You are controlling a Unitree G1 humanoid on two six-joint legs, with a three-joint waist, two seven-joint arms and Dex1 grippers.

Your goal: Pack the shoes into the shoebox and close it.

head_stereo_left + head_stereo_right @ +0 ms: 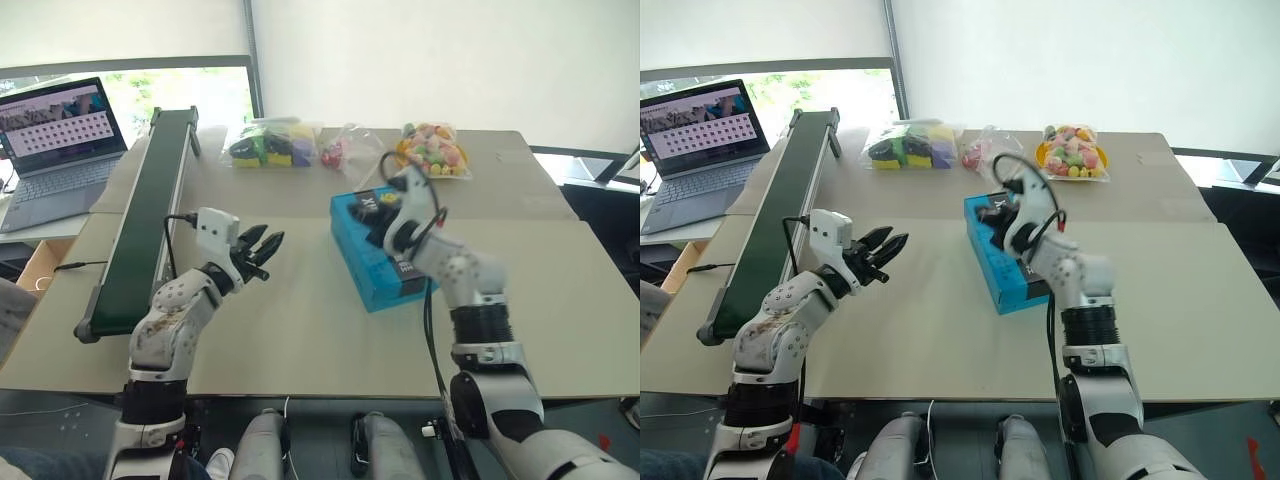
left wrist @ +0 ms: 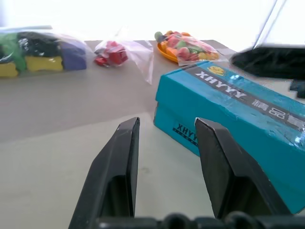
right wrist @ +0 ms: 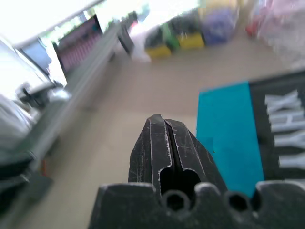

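Closed shoebox (image 1: pixel 375 262) under pinched-shut, empty right gripper (image 3: pixel 164 138); left gripper (image 1: pixel 268 247) beside, parted, empty

- The shoebox (image 2: pixel 228 112) carries "XHYYY" in white letters on the dark band along its lid top, beside a small yellow round emblem at the band's far end.
- Along the same band, past the letters, stand white Chinese characters; "精品" can be made out, the rest is cut off.
- The shoebox's long side face bears "XHYY…" in dark print, its tail hidden behind the left gripper's finger (image 2: pixel 221 167).
- The laptop (image 1: pixel 62 140) at 10 o'clock shows rows of small marks, too small to read.
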